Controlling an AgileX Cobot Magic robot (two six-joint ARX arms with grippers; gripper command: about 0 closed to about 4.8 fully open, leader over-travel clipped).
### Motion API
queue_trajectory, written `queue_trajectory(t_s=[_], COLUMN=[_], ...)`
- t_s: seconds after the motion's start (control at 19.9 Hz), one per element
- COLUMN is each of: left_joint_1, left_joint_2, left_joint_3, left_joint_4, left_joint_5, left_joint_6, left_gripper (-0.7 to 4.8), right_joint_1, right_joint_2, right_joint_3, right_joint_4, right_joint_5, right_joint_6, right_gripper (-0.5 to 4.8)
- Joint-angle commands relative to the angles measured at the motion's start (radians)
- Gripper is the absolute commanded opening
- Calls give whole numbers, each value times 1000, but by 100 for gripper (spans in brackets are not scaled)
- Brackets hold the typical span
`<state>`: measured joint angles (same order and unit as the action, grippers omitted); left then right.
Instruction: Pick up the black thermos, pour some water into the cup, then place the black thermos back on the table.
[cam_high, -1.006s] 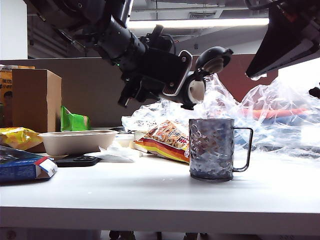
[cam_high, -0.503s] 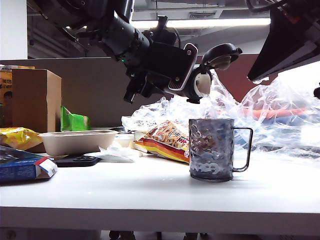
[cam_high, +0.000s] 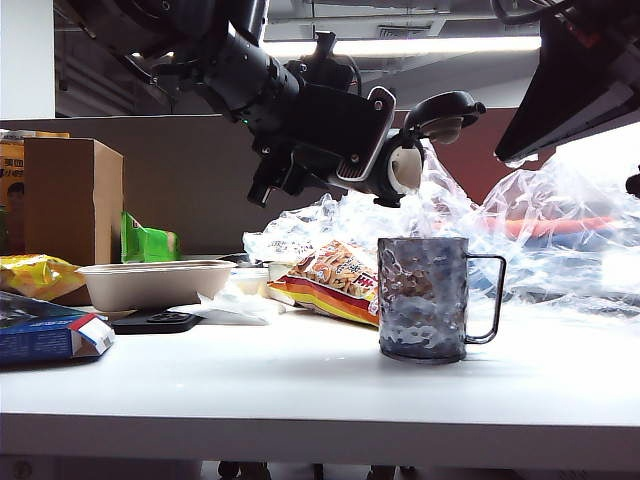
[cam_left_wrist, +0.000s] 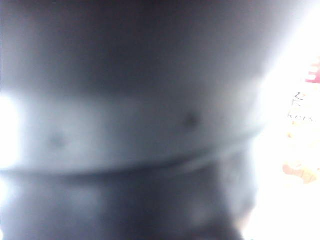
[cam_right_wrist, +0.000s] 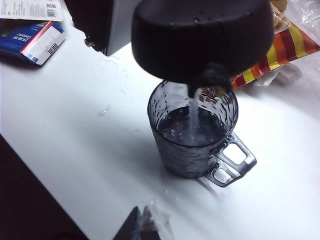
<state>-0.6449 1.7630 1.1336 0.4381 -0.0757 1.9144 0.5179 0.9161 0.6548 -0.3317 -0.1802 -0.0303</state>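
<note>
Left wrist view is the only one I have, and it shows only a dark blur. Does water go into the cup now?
Observer: Yes. A thin stream falls from the thermos into the cup.
Operator: How is the thermos held?
Observer: The left claw grips its body, tilted, with the mouth above the cup's rim.
Operator: Is any water spilled?
Observer: A few drops lie on the table beside the cup. The right claw is shut, up above the table near the cup.
</note>
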Motion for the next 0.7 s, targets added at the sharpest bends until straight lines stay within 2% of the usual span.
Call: queue_trajectory(t_s=[0.05, 0.15, 0.2, 0.35, 0.45, 0.55, 0.65, 0.7], left_joint_1=[-2, -2, -1, -1, -1, -1, -1, -1], left_joint_2=[-16, -16, -16, -15, -15, -15, -15, -15], left_joint_3=[13, 13, 13, 13, 13, 13, 13, 13], left_joint_4=[65, 64, 65, 64, 61, 38, -27, -90], left_joint_5=[1, 1, 2, 1, 1, -4, -39, -37], left_joint_6=[-3, -10, -44, -252, -436, -665, -923, -1086], left_gripper=[27, 27, 27, 27, 27, 27, 27, 27], right_joint_1=[1, 1, 1, 1, 1, 1, 1, 1], right_joint_2=[0, 0, 0, -4, -23, -57, -100, -140], right_joint_3=[5, 5, 5, 5, 5, 6, 9, 18], right_joint_4=[10, 11, 11, 14, 15, 16, 18, 15], right_joint_5=[-13, -32, -32, -32, -32, -21, -20, -7], right_joint_6=[3, 3, 3, 3, 3, 3, 2, 0], right_gripper=[-6, -6, -6, -6, -6, -6, -6, -6])
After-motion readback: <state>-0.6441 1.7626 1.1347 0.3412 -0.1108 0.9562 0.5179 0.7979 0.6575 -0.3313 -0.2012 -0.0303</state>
